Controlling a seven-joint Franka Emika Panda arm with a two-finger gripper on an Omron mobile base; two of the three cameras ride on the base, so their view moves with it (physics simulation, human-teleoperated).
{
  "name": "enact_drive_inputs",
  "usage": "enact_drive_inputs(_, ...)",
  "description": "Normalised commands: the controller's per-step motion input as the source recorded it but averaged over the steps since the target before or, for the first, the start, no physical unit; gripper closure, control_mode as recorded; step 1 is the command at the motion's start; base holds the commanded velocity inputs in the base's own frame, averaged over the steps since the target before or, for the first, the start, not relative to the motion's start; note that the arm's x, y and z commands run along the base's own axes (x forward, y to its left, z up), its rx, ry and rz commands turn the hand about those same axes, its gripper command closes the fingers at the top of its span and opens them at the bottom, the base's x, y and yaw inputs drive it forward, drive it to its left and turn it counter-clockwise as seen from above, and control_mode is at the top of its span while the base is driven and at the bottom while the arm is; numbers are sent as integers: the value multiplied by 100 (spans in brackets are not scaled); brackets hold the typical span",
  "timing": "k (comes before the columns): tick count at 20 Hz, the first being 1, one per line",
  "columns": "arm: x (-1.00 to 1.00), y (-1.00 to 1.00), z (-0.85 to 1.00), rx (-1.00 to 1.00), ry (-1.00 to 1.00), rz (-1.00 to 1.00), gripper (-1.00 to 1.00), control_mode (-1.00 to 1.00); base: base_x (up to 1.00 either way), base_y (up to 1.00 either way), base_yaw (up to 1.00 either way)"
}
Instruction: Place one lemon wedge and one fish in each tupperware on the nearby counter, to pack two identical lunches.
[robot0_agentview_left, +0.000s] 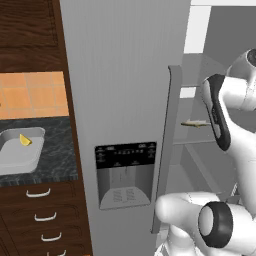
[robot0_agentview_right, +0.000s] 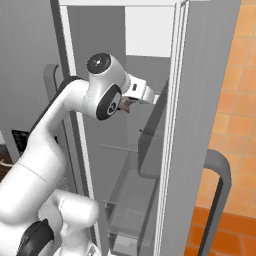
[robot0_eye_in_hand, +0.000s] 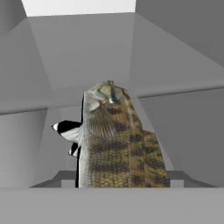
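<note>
Holding: a fish (robot0_eye_in_hand: 116, 144), speckled brown and gold, stands up between the gripper (robot0_eye_in_hand: 118, 181) fingers in the hand view, head end away from the camera, a black-and-white fin sticking out to one side
Gripper state: jaws stand partly apart with the fish body filling the gap between them; fingertips show as small grey blocks either side of the fish at the bottom of the hand view
Gripper place: inside the open fridge (robot0_agentview_right: 150, 150), up at the level of an upper shelf; in the right base view the hand (robot0_agentview_right: 135, 97) reaches past the door edge into the grey interior
Fish from the side: in the left base view a thin fish shape (robot0_agentview_left: 196, 123) shows beyond the closed fridge door, just beside the arm's dark-edged link; whether it lies on the shelf or hangs clear I cannot tell
Fridge: left door (robot0_agentview_left: 125, 100) closed, with a dark dispenser panel (robot0_agentview_left: 125, 175) and a long grey handle (robot0_agentview_left: 167, 150); right door swung open, glass shelves and a clear drawer below
Counter: black speckled stone worktop (robot0_agentview_left: 57, 145) to the left of the fridge, over dark wood drawers (robot0_agentview_left: 47, 215) with curved silver handles
Tupperware: a grey container (robot0_agentview_left: 17, 152) sits on the counter, well apart from the gripper
Lemon wedge: a yellow wedge (robot0_agentview_left: 24, 140) lies inside that container, near its far wall
Wall: orange tiles (robot0_agentview_left: 32, 95) behind the counter
</note>
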Motion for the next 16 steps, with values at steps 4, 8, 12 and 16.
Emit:
enact_drive_inputs(4, -100, 10, -9, -1, -7, 0, 100, -100, 0, 0, 0)
enact_drive_inputs(8, -100, 6, -24, -1, -9, 3, 100, -100, 0, 0, 0)
enact_drive_inputs(12, -25, 6, -11, -2, -2, 1, 100, 100, -75, 26, 3)
enact_drive_inputs(16, 0, 0, 0, 0, 0, 0, 100, 100, -100, 90, 11)
